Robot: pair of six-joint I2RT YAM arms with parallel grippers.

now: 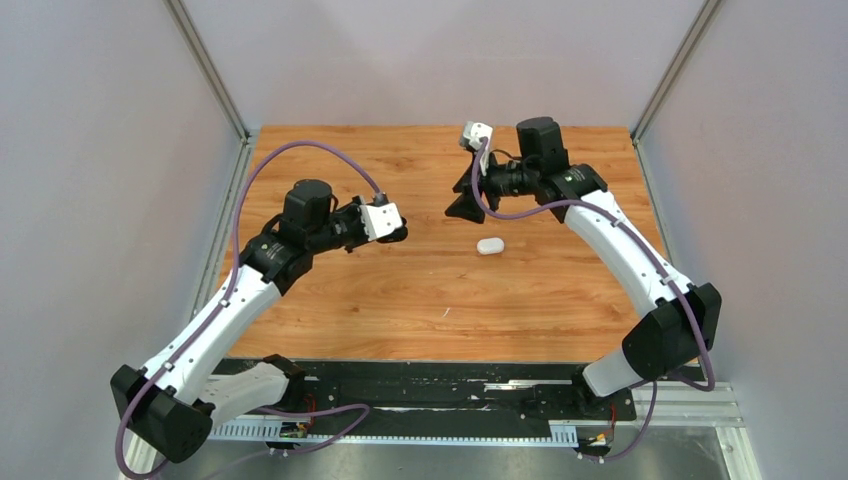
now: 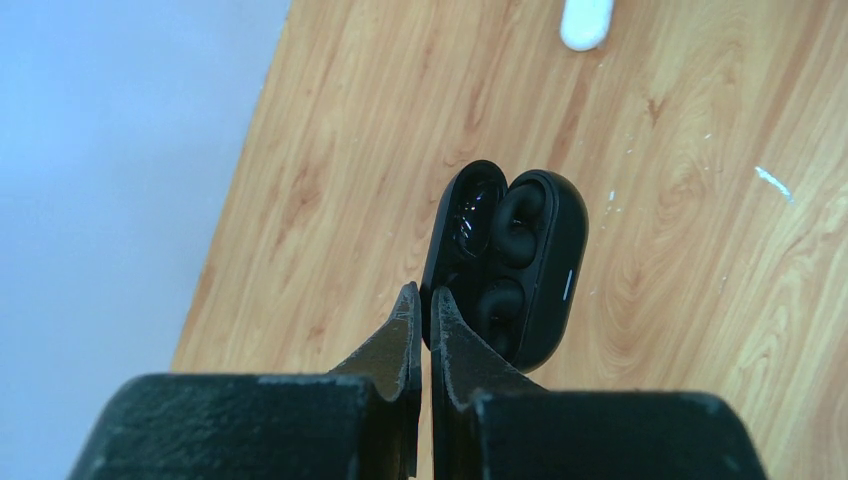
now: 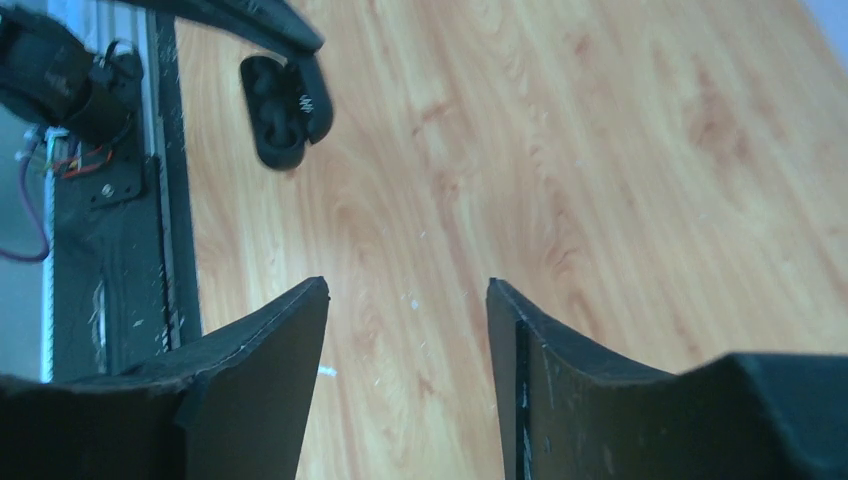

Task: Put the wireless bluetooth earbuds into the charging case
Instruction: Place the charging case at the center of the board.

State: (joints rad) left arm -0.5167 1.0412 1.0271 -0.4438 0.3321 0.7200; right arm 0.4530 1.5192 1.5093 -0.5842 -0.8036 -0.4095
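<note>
Black open case pinched in left claw; right claw gapes empty.

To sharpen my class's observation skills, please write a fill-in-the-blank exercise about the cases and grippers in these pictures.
1. The black case in the left gripper has its lid ___.
2. The loose case on the table is coloured ___.
3. The right gripper is open and holds ___.
Missing words: open; white; nothing.
</note>
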